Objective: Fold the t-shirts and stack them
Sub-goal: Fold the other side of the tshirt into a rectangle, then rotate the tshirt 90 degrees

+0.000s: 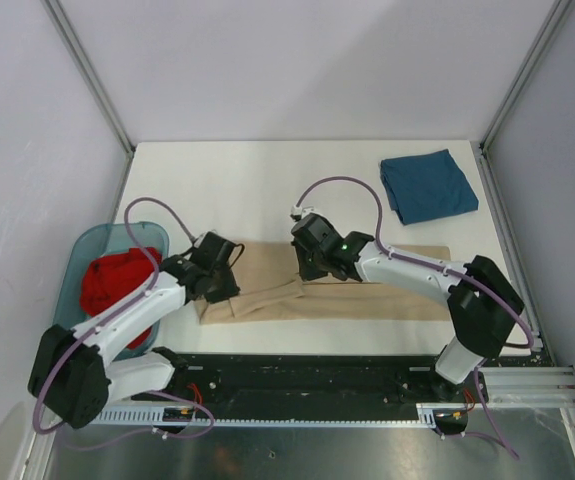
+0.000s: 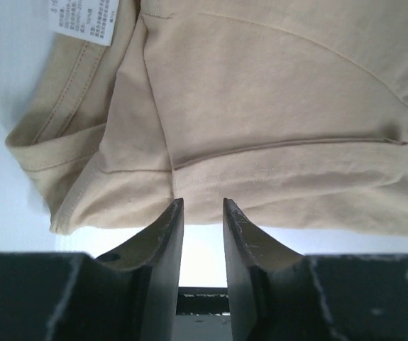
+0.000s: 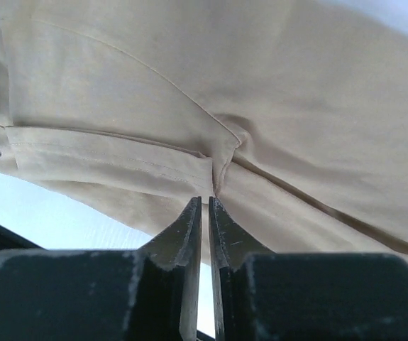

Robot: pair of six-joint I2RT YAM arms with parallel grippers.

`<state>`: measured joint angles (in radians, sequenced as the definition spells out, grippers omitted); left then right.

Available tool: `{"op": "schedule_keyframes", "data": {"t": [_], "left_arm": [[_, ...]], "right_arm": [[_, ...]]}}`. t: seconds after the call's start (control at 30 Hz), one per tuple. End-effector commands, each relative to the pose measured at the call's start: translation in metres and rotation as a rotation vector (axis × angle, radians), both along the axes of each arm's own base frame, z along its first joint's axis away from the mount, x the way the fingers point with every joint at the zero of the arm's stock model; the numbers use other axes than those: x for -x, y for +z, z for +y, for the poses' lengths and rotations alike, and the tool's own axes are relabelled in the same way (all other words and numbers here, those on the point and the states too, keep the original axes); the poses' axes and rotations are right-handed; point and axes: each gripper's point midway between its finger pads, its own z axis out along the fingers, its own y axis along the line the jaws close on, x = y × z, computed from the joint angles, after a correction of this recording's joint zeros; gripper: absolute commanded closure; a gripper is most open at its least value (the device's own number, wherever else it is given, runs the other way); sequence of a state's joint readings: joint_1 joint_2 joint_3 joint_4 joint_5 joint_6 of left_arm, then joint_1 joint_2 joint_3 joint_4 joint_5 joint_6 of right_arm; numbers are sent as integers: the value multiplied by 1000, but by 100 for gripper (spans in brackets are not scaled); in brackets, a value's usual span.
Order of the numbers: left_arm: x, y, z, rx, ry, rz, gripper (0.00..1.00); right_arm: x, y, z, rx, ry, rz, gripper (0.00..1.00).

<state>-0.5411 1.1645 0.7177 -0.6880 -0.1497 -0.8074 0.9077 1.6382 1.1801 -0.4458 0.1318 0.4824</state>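
Overhead, wrist close-ups on tan t-shirt point(image 1: 367, 300)

Surface and bin
We see a white surface point(image 1: 247, 190) between grey walls point(image 1: 297, 60), and a clear blue-green bin point(image 1: 107, 240) at its left edge.

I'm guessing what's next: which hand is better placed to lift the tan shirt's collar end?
Probably the left hand: open, beside the shirt's collar label. The right hand is at the middle.
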Motion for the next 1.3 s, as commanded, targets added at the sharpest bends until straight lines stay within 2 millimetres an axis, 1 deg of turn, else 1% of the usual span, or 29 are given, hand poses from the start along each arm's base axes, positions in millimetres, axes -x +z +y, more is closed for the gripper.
{"op": "schedule_keyframes", "data": {"t": [0.0, 0.13, 0.2, 0.27, 0.43, 0.53, 0.6, 0.7, 0.93, 1.1, 1.27], "left_arm": [[7, 22, 4, 69, 144, -34, 67], [24, 13, 12, 154, 319, -28, 68], [30, 6, 18, 169, 389, -27, 69], [34, -1, 24, 169, 439, -23, 69], [42, -17, 41, 94, 504, -6, 69], [45, -23, 46, 60, 518, 6, 69], [47, -25, 45, 60, 515, 20, 69], [51, -28, 45, 66, 520, 33, 69], [61, -40, 47, 90, 597, 67, 59], [52, -39, 53, 71, 663, 33, 55], [36, -40, 49, 64, 690, 4, 57]], "right_arm": [[1, -4, 10, -27, 10, 14, 89], [8, -20, 25, -37, 51, 49, 90], [13, -29, 33, -43, 71, 66, 91], [17, -40, 36, -30, 78, 86, 92], [27, -63, 32, 8, 81, 128, 94], [30, -70, 28, 22, 78, 141, 94], [30, -69, 27, 23, 74, 137, 94], [28, -60, 28, 1, 75, 126, 93], [24, -35, 30, -59, 73, 105, 93], [23, -19, 30, -88, 73, 84, 93], [21, -1, 26, -115, 66, 62, 93]]}}
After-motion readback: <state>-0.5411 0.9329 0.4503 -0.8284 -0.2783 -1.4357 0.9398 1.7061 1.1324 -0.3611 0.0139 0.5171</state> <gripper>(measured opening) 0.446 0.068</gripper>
